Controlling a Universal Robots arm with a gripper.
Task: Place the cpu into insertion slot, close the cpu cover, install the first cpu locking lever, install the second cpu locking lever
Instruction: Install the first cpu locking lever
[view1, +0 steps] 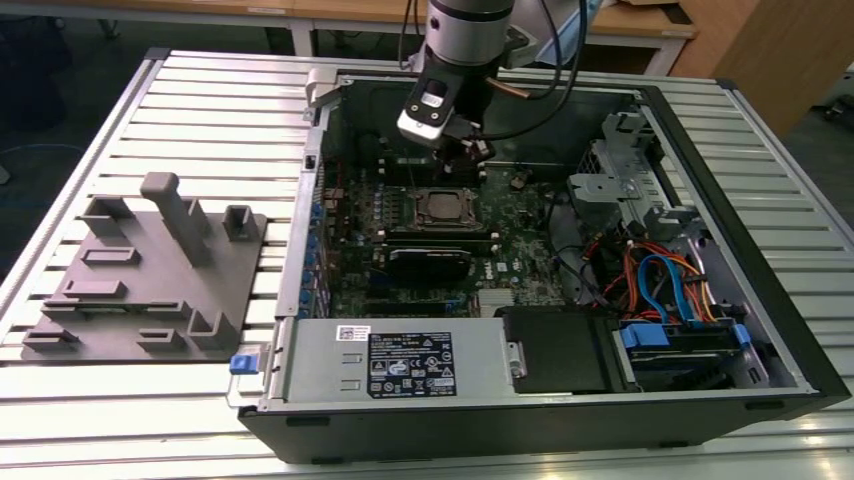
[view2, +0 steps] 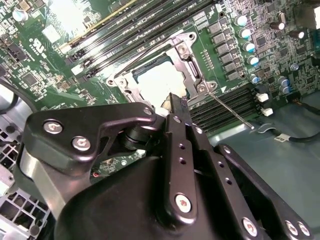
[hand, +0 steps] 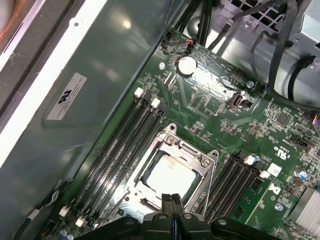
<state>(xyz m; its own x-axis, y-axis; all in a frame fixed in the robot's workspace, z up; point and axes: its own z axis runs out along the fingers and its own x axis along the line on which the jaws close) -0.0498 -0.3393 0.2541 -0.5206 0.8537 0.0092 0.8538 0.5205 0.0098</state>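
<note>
Silvery cpu (hand: 169, 175) lies flat just beside the tips of the closed, empty tool (hand: 172, 198)

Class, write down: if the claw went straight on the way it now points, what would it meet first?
Most likely the near edge of the cpu cover, or the cpu it frames; the shut claw points at them. Depth is unclear.

Label (view1: 411, 365) on grey box (view1: 318, 345): print not legible.
</note>
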